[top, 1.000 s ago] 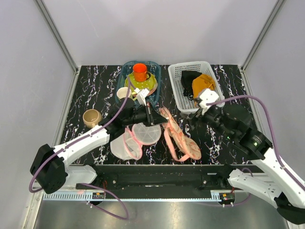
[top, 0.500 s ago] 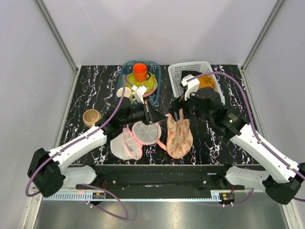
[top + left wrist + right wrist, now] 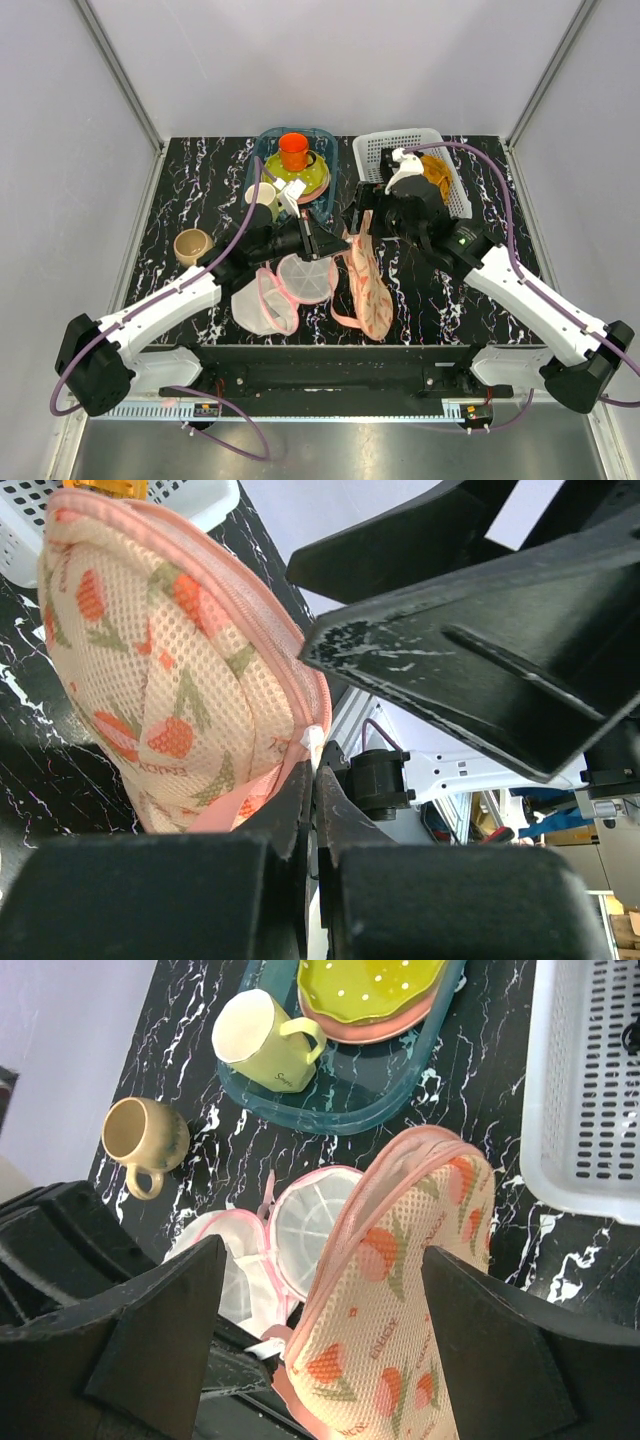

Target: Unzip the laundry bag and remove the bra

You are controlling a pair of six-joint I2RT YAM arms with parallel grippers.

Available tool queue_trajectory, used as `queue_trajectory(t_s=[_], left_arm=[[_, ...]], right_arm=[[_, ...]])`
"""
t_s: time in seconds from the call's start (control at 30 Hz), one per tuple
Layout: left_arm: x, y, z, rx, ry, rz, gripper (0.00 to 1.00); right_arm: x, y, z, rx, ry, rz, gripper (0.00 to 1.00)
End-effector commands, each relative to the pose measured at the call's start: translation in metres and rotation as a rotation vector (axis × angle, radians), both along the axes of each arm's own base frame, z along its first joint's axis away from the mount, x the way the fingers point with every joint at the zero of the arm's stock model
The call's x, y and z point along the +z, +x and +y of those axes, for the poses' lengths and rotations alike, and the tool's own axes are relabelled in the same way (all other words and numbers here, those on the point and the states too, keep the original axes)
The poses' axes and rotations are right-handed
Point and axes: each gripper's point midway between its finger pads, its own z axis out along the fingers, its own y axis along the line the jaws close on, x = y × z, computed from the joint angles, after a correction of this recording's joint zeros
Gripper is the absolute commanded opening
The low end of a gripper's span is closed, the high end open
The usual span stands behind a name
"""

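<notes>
While our left pincer (image 3: 314, 765) clamps the peach printed laundry bag (image 3: 170, 670) by its zip (image 3: 262, 615) | right pincer (image 3: 322, 1290) gapes empty above

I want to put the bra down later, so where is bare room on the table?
Bare marble lies in the rear left corner, between the beige mug and the blue tray, and in front of the white basket, right of the laundry bag, though the right arm crosses above it. The middle is crowded: bag, mesh pouch.
</notes>
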Motion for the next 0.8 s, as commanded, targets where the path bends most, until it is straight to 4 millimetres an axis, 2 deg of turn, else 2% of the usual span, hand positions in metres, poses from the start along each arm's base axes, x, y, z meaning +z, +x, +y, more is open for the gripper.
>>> queue_trajectory(t_s=[0.0, 0.07, 0.13, 0.27, 0.37, 0.4, 0.43, 0.53, 0.6, 0.67, 0.7, 0.77], left_arm=[[0.028, 0.001, 0.001, 0.011, -0.057, -0.094, 0.00], [0.028, 0.002, 0.000, 0.009, -0.055, -0.095, 0.00], [0.027, 0.002, 0.000, 0.007, -0.052, -0.094, 0.00], [0.029, 0.003, 0.000, 0.009, -0.048, -0.100, 0.00], [0.030, 0.003, 0.001, 0.013, -0.043, -0.103, 0.00], [0.030, 0.003, 0.001, 0.013, -0.041, -0.102, 0.00], [0.030, 0.003, 0.001, 0.013, -0.041, -0.104, 0.00], [0.030, 0.004, 0.002, 0.020, -0.035, -0.106, 0.00], [0.030, 0.004, 0.005, 0.026, -0.029, -0.108, 0.00], [0.029, 0.005, 0.007, 0.033, -0.024, -0.109, 0.00], [0.027, 0.006, 0.009, 0.037, -0.016, -0.105, 0.00], [0.026, 0.010, 0.015, 0.057, -0.008, -0.111, 0.00]], right_arm=[[-0.003, 0.008, 0.002, -0.079, 0.065, 0.029, 0.87], [-0.010, 0.007, 0.008, -0.053, 0.065, 0.050, 0.85], [-0.013, 0.007, 0.012, -0.040, 0.068, 0.059, 0.78], [-0.017, 0.007, 0.013, -0.041, 0.066, 0.063, 0.56], [-0.011, 0.009, 0.005, -0.068, 0.064, 0.039, 0.25], [-0.007, 0.009, 0.001, -0.078, 0.067, 0.023, 0.05], [-0.006, 0.009, -0.003, -0.092, 0.064, 0.017, 0.00], [0.004, 0.010, -0.021, -0.163, 0.066, -0.032, 0.00], [0.018, 0.010, -0.044, -0.248, 0.073, -0.089, 0.00], [0.019, 0.011, -0.069, -0.348, 0.056, -0.129, 0.00], [0.027, 0.006, -0.082, -0.382, 0.076, -0.156, 0.00], [0.017, 0.003, -0.103, -0.459, 0.060, -0.165, 0.00]])
